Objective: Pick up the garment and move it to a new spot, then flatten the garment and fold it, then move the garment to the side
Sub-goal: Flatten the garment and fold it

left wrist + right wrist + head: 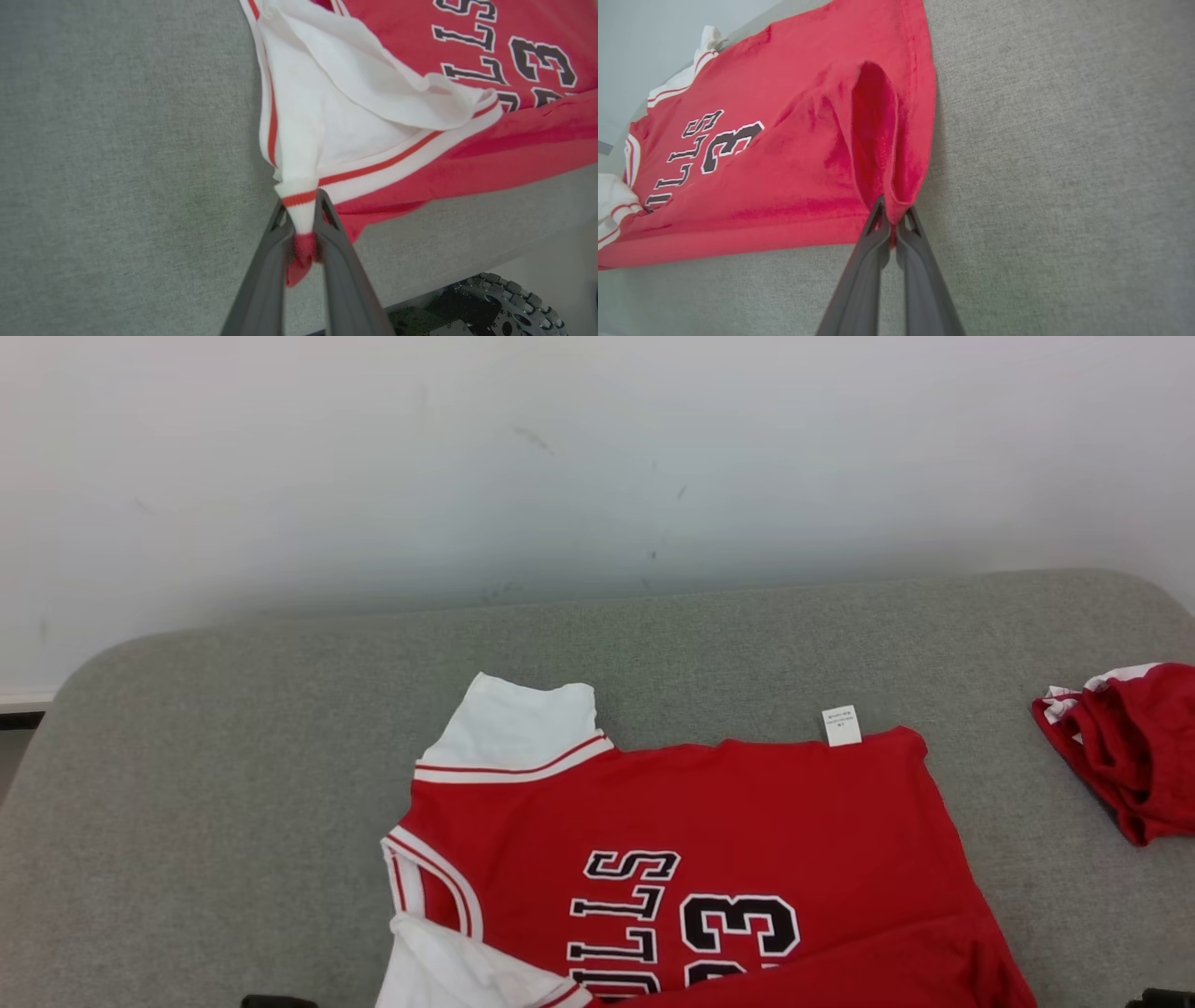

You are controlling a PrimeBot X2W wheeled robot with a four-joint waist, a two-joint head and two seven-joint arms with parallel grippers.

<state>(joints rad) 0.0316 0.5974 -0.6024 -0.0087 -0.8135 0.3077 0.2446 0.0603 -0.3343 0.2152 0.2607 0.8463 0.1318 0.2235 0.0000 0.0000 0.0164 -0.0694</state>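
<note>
Lower centre of head view, garment (pixel 728 840): red jersey with white sleeves and black lettering, spread flat on grey tabletop (pixel 233 784); lower part cut off by bottom edge of frame.
White label (pixel 841 725): small tag at upper hem of garment, right of centre, lying on tabletop.
Left hand (pixel 301 203): bottom centre of left wrist view; two dark fingers nearly closed, pinching a white, red-striped corner of garment, with red cloth bunched between fingers lower down.
Right hand (pixel 894 205): bottom centre of right wrist view; fingers closed almost fully on a red hem corner of garment; cloth just above grip raised into a fold.
Tabletop: grey textile surface with rounded far corners, across lower part of head view.
Second cloth (pixel 1130 747): crumpled red piece with white trim, right edge of head view, well apart from garment.
Wall (pixel 597 457): pale and scuffed, across upper part of head view.
Wheel (pixel 507 298): dark knobbly tyre below tabletop edge, lower right of left wrist view.
</note>
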